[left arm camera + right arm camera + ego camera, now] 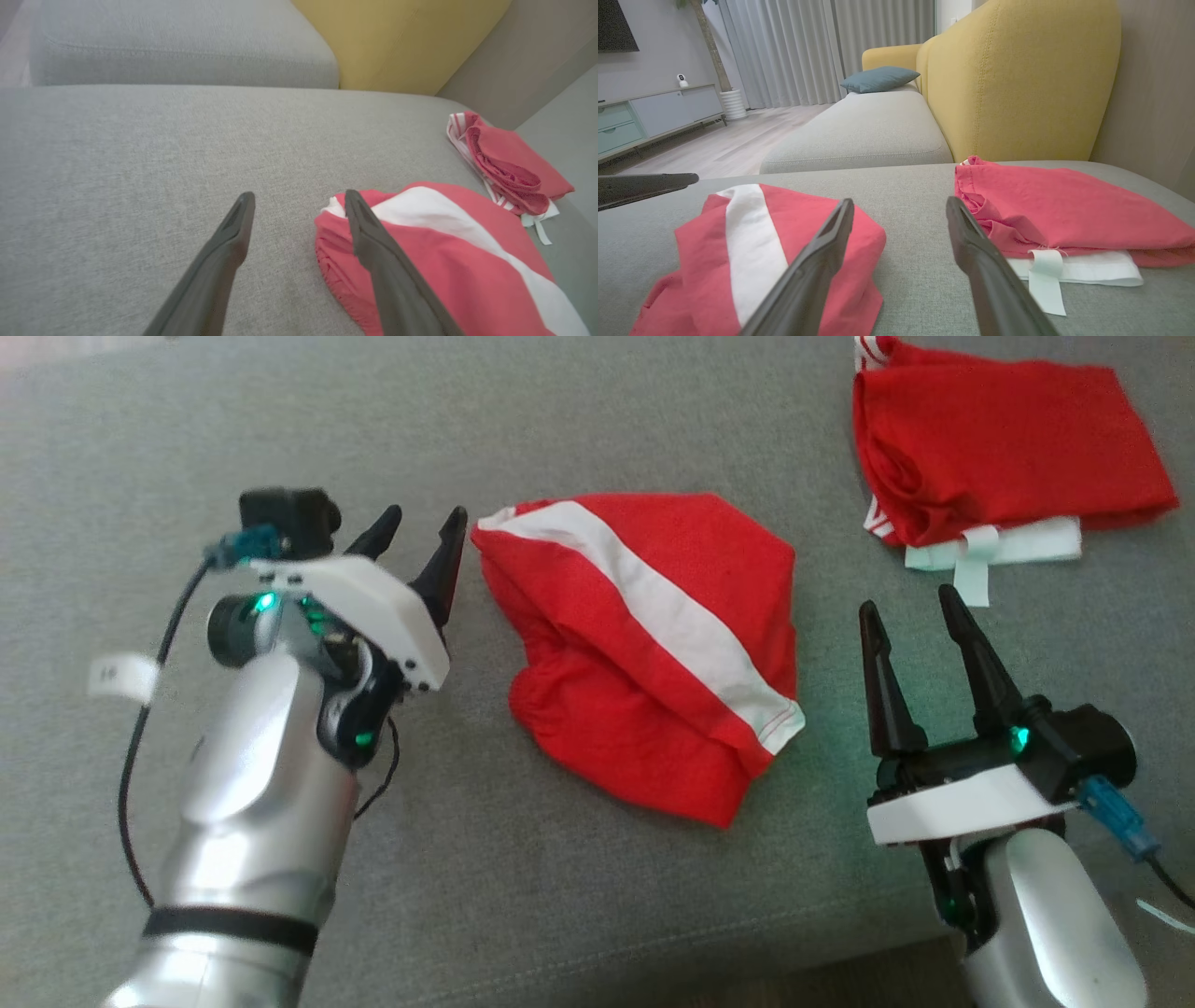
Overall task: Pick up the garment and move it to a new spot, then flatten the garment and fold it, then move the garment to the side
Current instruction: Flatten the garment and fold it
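A red garment with a white stripe lies crumpled in a loose heap on the grey sofa seat; the wrist views show it too. My left gripper stands open just left of the garment's upper left corner, empty; in the left wrist view its right finger overlaps that corner. My right gripper is open and empty to the right of the garment, a short gap away. In the right wrist view the open fingers point between the two red pieces.
A second red garment with white trim lies folded at the back right. A yellow sofa back rises behind it. The seat's front edge runs along the bottom.
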